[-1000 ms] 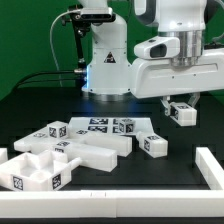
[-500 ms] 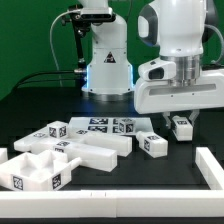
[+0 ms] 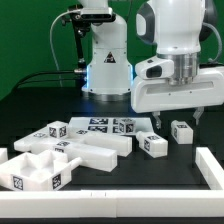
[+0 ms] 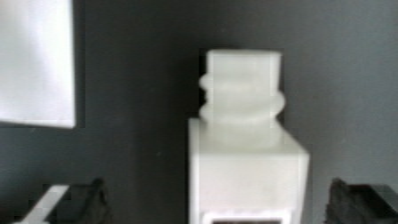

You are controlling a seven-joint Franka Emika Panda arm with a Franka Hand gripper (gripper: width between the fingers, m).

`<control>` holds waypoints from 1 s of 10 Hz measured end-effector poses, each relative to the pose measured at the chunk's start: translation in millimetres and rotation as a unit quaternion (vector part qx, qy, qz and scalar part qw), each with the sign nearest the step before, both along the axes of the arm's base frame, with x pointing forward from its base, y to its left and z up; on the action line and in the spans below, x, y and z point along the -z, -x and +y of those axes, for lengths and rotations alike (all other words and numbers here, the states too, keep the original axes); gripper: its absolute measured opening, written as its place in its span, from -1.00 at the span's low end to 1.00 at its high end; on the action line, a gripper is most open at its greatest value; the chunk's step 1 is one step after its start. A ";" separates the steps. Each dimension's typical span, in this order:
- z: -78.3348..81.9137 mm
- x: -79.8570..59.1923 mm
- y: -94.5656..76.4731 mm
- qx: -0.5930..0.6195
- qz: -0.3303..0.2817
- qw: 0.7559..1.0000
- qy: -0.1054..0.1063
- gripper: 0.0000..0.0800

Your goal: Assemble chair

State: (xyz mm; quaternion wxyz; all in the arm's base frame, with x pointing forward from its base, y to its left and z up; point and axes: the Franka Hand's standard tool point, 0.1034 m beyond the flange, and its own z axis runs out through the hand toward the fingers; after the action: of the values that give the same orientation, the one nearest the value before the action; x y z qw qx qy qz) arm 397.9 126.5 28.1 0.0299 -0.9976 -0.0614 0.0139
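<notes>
Chair parts wait on the bench: a small white chair block [image 3: 181, 131], knobbed at one end in the wrist view [image 4: 246, 150], sits alone on the black table [image 3: 175, 170] toward the exterior view's right. It lies directly beneath the Panda's gripper [image 3: 180, 117], whose fingers stand spread wide to either side of it and pinch nothing.

The rest of the chair lies loose. A heap of tagged slabs and bars [image 3: 75, 155] crowds the exterior view's left, and a second small block [image 3: 153, 144] rests just beside it, between the heap and the lone block. No seat, back or leg stands as a recognisable chair (whether any two pieces in the heap are already pegged together cannot be told), so the assembly looks to be at an early stage, with nearly all the joining ahead.

Behind the heap the marker board [image 3: 105, 125] lies flat, and beyond it rises the arm's base [image 3: 105, 65]. A low white border rail [image 3: 212, 170] fences the exterior view's right edge, near the lone block but apart from it. The second block is the nearest thing a sideways move would meet.
</notes>
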 end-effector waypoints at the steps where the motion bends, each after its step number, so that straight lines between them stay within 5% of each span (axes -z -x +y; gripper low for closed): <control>1: -10.8 -13.9 -11.1 -0.019 0.005 1.000 0.001 0.59; 4: -26.8 -27.8 -36.9 -0.149 -0.015 0.989 -0.003 0.62; 7: -26.4 -25.7 -35.2 -0.133 -0.012 0.991 -0.004 0.62; 10: -53.0 -13.2 -44.5 -0.127 -0.003 0.992 -0.001 0.62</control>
State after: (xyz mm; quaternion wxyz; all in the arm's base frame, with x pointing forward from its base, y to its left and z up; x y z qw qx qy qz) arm 442.4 73.5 41.3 0.0285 -0.9817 -0.1875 0.0150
